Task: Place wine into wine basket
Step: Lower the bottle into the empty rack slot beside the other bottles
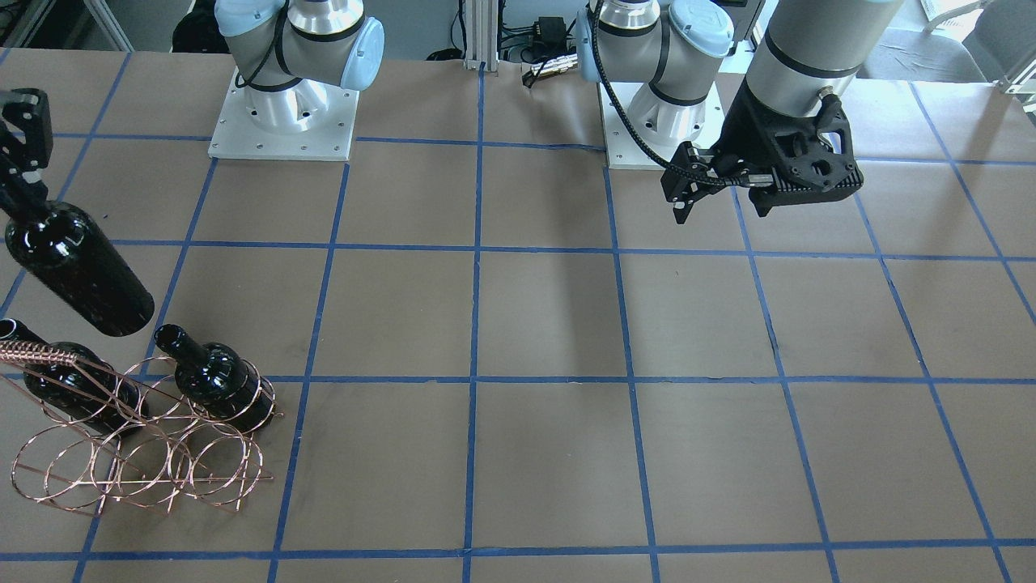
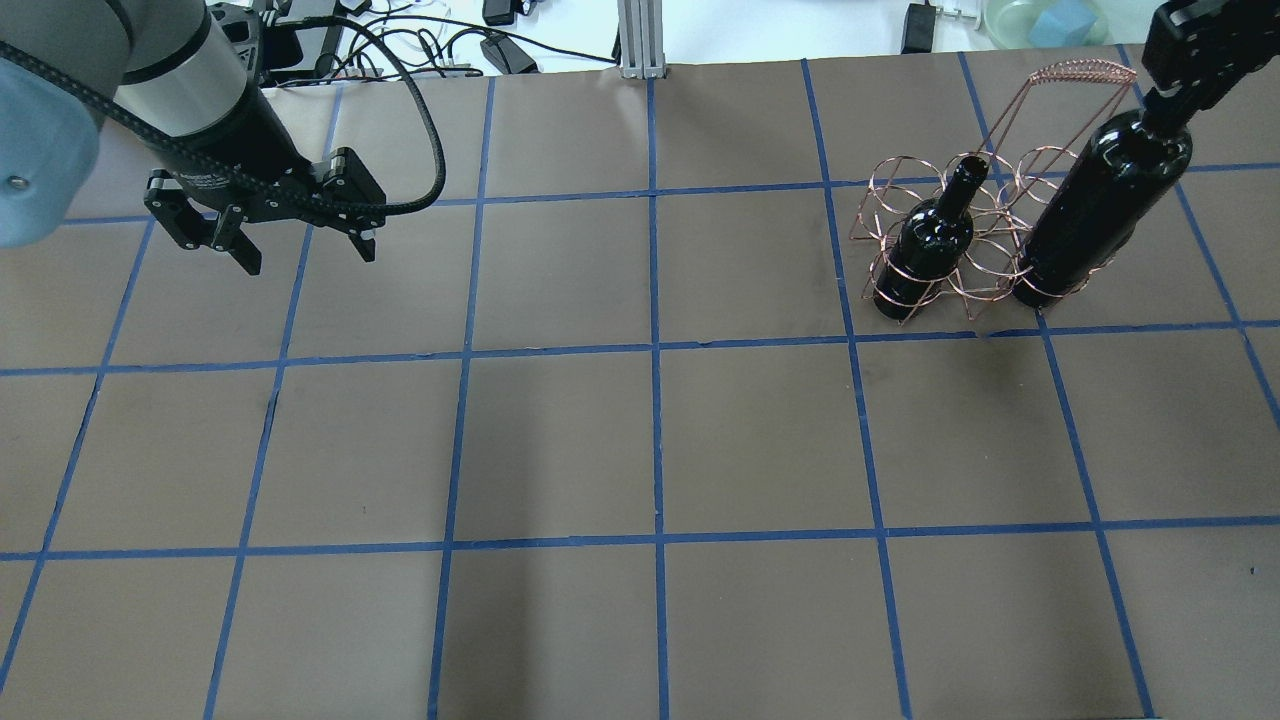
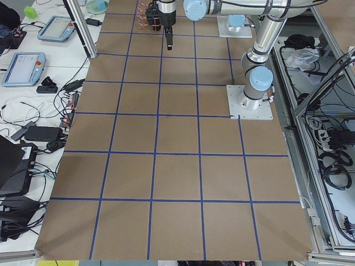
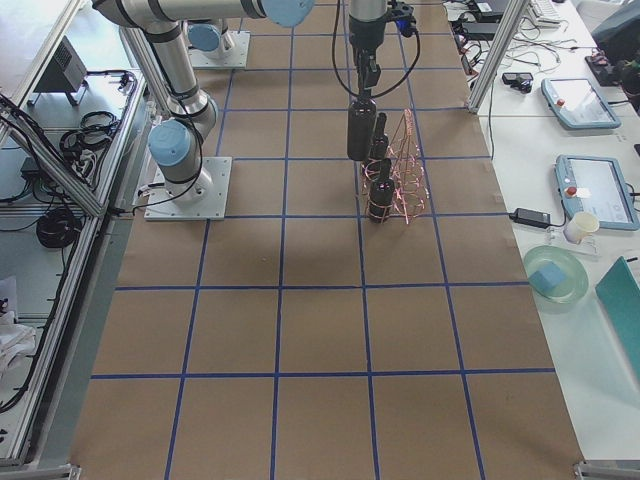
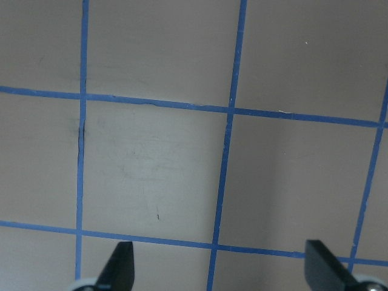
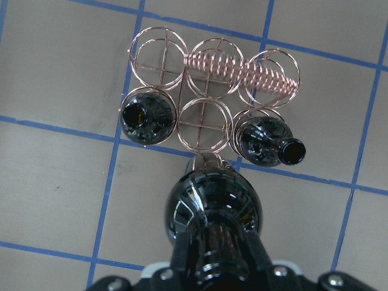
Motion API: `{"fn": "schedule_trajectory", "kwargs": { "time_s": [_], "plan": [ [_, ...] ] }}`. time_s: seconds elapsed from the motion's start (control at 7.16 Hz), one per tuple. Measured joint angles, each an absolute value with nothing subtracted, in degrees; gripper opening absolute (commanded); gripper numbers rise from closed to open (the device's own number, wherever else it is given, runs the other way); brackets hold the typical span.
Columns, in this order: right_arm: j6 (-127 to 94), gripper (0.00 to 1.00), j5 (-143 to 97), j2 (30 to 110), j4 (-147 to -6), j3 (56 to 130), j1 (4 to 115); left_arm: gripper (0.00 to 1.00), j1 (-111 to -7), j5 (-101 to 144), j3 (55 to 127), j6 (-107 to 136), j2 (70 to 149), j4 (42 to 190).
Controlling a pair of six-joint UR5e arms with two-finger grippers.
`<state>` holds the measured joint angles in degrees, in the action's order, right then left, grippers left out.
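Two grippers, well apart. In the overhead view the left gripper [image 2: 309, 258] hangs toward nine o'clock, jaws spread wide with nothing between them, far from the work. Toward two o'clock stands the wine basket [image 2: 1083, 70]. Just beside it the wine [image 2: 1095, 210] hangs mouth up, long axis near vertical, clear of the table. Its neck is clamped in the right gripper [image 2: 1170, 95], plainly the nearer arm.

From the right wrist, the basket's near row reads: left-end bottle [image 6: 144, 116] seated, middle ring [image 6: 203, 124] empty, right-end bottle [image 6: 264, 140] seated. That empty ring lies at twelve o'clock of the wine, close by. My judgement: a short shift toward twelve, then a straight descent, keeping the base off the wire.
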<state>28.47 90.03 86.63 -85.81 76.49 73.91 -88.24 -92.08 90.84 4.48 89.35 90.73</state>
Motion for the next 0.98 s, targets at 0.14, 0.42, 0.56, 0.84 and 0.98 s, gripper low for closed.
{"fn": "schedule_trajectory", "kwargs": {
  "time_s": [0.14, 0.42, 0.56, 0.84, 0.98],
  "plan": [
    [28.9, 0.00, 88.8, 84.8, -87.6, 75.9, 73.8, 1.00, -88.2, -92.2, 90.9, 4.3, 89.3, 90.7],
    [29.0, 0.00, 87.2, 82.2, -90.2, 75.6, 73.8, 1.00, -88.1, -92.0, 90.8, 4.1, 89.2, 90.7],
    [28.9, 0.00, 86.9, 81.2, -91.0, 75.4, 73.8, 1.00, -88.0, -92.0, 90.8, 4.1, 89.1, 90.7],
    [28.5, 0.00, 86.6, 79.7, -91.8, 75.5, 73.8, 1.00, -87.8, -92.3, 90.7, 4.0, 88.9, 90.8],
    [28.5, 0.00, 86.7, 79.4, -91.8, 75.6, 73.9, 1.00, -87.7, -92.4, 90.7, 4.0, 88.9, 91.0]
  ]
}}
